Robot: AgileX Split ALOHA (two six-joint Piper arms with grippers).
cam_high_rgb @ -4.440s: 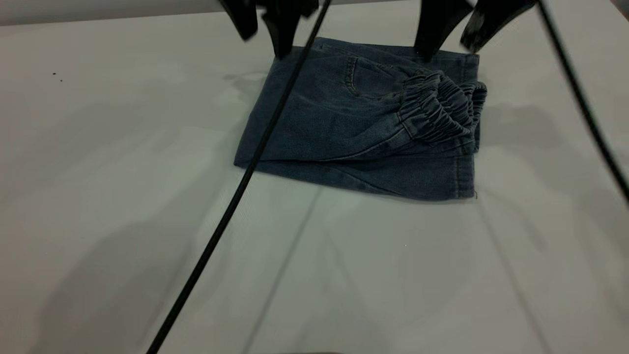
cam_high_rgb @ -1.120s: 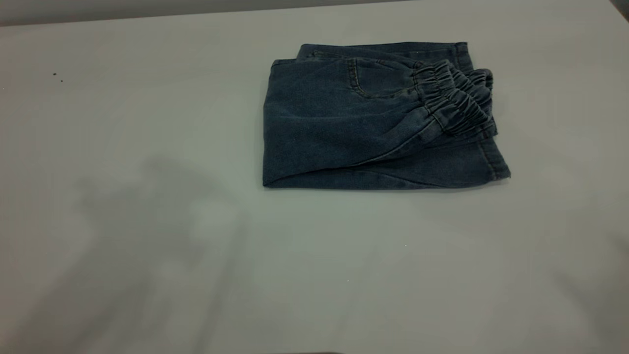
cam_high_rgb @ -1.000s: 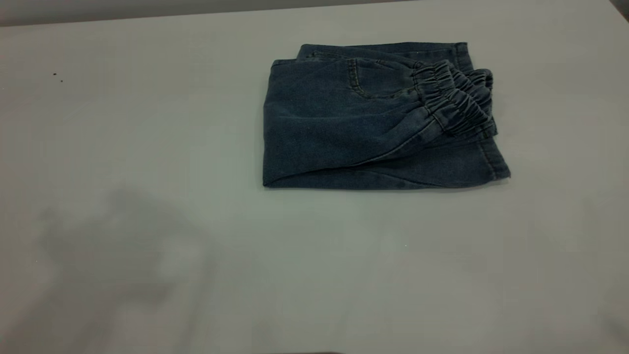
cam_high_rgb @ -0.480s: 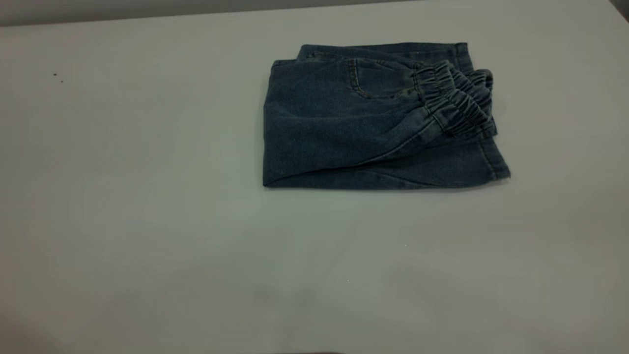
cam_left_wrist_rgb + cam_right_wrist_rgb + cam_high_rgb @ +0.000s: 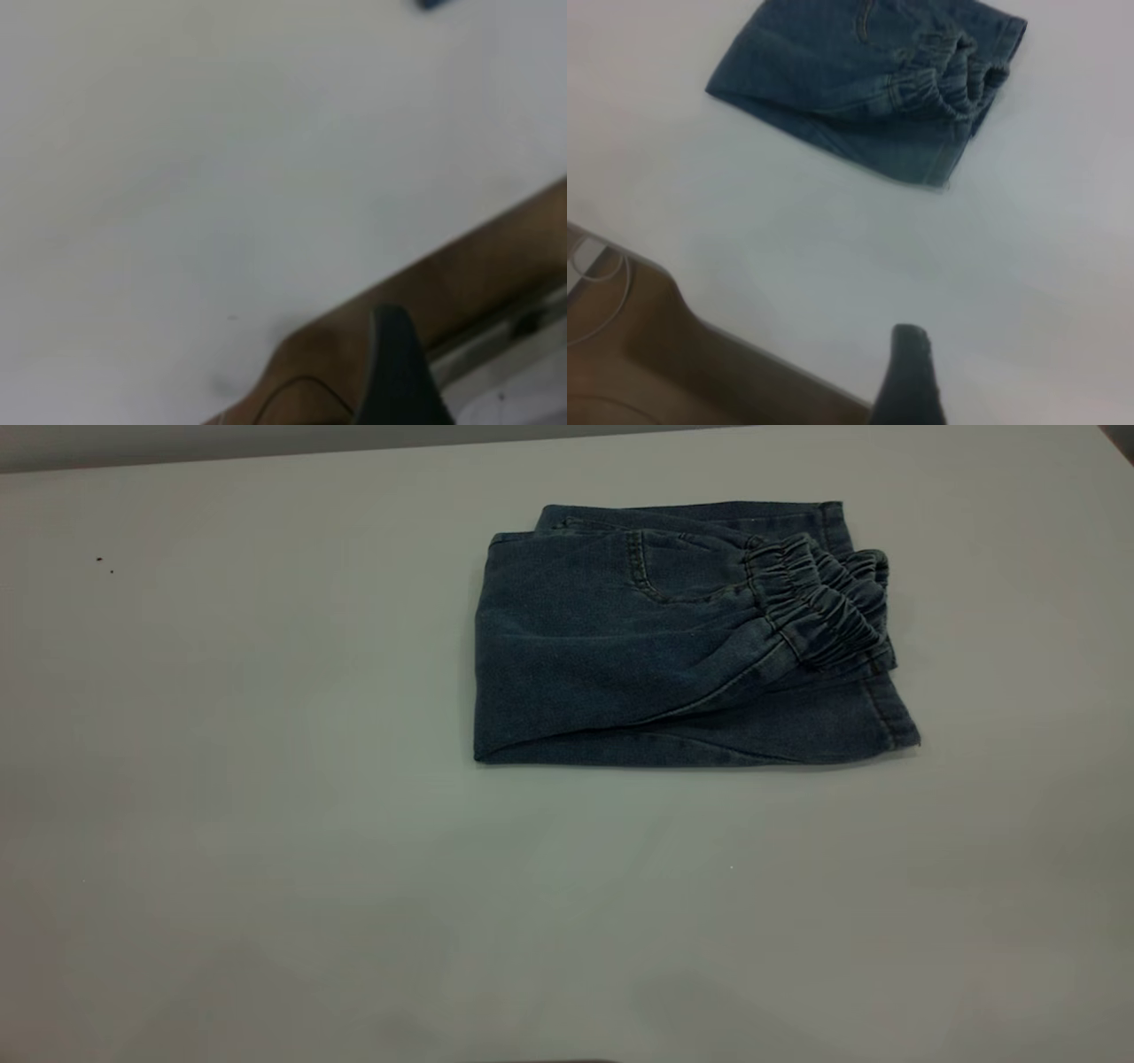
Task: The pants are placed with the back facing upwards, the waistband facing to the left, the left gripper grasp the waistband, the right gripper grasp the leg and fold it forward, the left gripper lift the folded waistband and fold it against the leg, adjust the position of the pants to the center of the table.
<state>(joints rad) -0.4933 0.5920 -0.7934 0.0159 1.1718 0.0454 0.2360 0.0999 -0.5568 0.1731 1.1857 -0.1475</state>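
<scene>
The pants [image 5: 682, 638] lie folded into a compact blue denim rectangle on the table [image 5: 266, 797], right of centre and toward the far edge. The gathered elastic waistband [image 5: 815, 602] rests on top at the right end, over the leg, whose stitched hem [image 5: 890, 722] pokes out beneath it. A back pocket seam [image 5: 642, 571] faces up. No arm appears in the exterior view. In the right wrist view the pants [image 5: 859, 80] lie far from my right gripper [image 5: 908, 381]. My left gripper [image 5: 399, 372] hangs by the table's edge, with only a blue sliver of pants [image 5: 434, 3] in sight.
Two small dark specks [image 5: 104, 564] mark the table's far left. Past the table edge the wrist views show a brown surface [image 5: 478, 274] and a white cable [image 5: 602, 266]. Bare tabletop stretches left of the pants and in front of them.
Both grippers, above the pants' far edge 4.4 s ago, have left the exterior view. The pants shifted slightly then and have since lain still. The arms' shadows slid toward the front of the table.
</scene>
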